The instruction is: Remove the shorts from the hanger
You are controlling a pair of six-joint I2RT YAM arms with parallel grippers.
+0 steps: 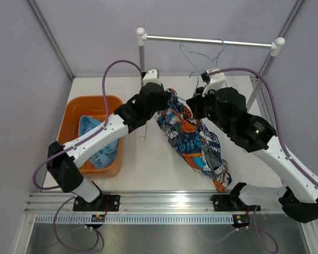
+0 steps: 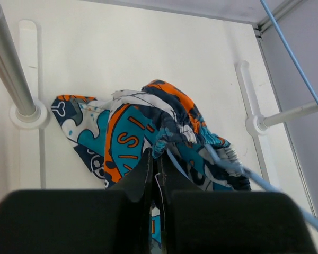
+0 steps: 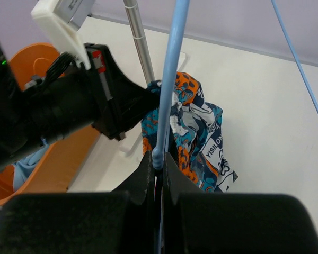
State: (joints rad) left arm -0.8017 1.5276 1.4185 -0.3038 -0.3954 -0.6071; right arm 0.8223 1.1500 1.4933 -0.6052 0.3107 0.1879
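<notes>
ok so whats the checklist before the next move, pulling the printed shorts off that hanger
1. Left gripper shut on the printed shorts: ok.
2. Right gripper shut on the hanger wire: ok.
3. Hanger hook over the rail: not ok, it is free in the air.
4. Printed shorts free of the hanger: not ok, the wire runs into the bunched cloth.
5. Basket has room beside the blue shorts: ok, it seems.
6. Arms apart from each other: ok, though the wrists are close.

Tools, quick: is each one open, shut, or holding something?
Left tool: shut on the printed shorts.
Right tool: shut on the blue hanger.
</notes>
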